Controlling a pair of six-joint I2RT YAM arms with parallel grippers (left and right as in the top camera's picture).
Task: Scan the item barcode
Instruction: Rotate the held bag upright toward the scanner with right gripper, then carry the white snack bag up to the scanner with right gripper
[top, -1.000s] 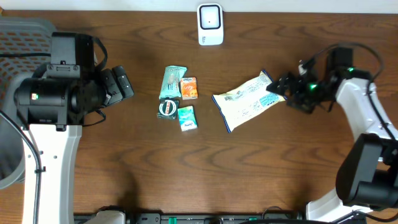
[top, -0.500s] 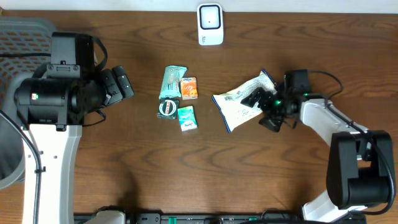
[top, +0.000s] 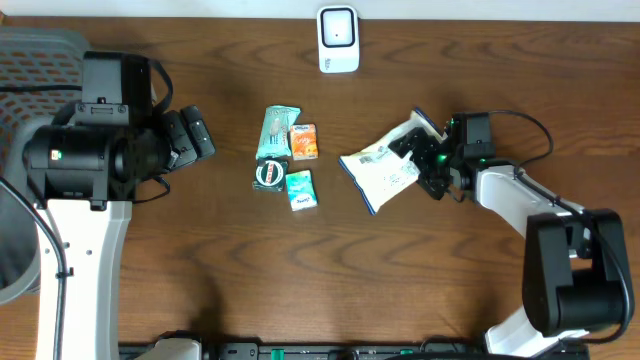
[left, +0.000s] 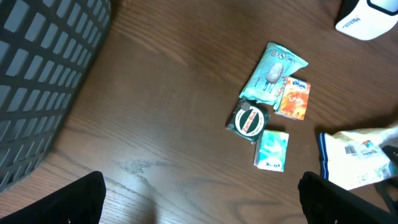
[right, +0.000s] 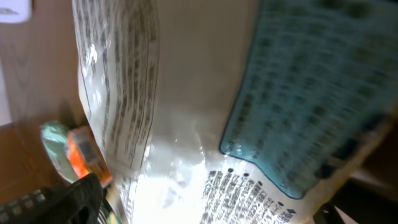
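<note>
Even, soft light is falling from above onto the dark brown wooden table (top: 200, 270) in the overhead view, and a mild sheen is showing along its grain. In the left wrist view the middle is looking sharp, while the grey mesh basket (left: 37, 74) is softening toward the left edge and the left gripper (left: 202, 208) is showing as 2 dark, blurred shapes in the bottom corners. In the right wrist view the crinkled white and blue plastic bag (right: 186, 93) is filling the frame out of focus: its print is smearing, glare is burning out a white patch low down, and the orange packet (right: 86, 152) is blurring at the left.
</note>
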